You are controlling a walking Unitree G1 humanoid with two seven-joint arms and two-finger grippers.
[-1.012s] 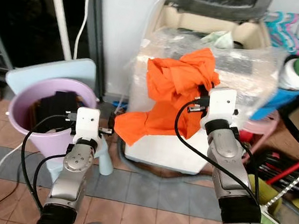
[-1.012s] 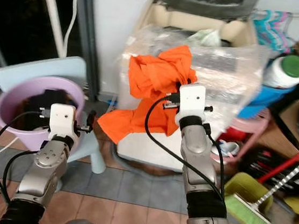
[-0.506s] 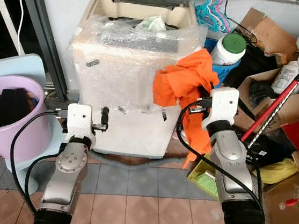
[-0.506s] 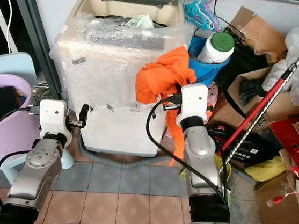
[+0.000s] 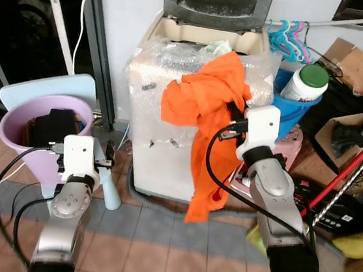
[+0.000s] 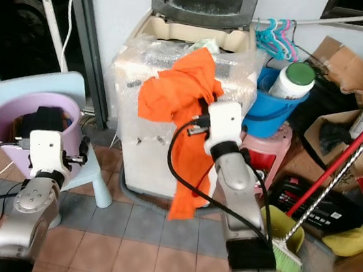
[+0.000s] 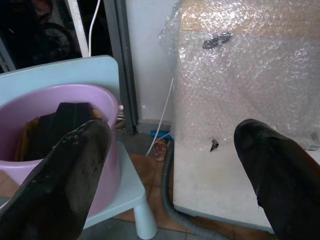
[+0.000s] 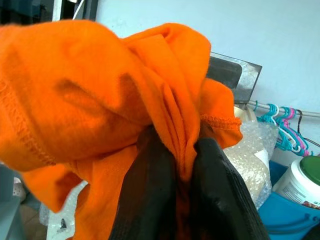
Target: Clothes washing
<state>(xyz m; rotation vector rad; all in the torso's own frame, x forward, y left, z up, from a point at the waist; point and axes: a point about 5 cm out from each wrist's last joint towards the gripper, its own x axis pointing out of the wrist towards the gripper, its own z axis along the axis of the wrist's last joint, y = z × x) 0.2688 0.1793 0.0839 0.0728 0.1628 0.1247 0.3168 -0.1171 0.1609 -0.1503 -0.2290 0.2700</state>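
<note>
Right gripper [image 8: 175, 165] is clamped on the orange shirt [image 5: 204, 106], held up against the washer [image 5: 197, 59] front. We judge the long tail could snag outside the rim. Left gripper [image 7: 170, 165] is spread wide, empty, by the basin [image 5: 32, 125].

Even, bright daylight fills the scene; the doorway [image 5: 22, 39] at left is dark, and lower edges blur slightly.
</note>
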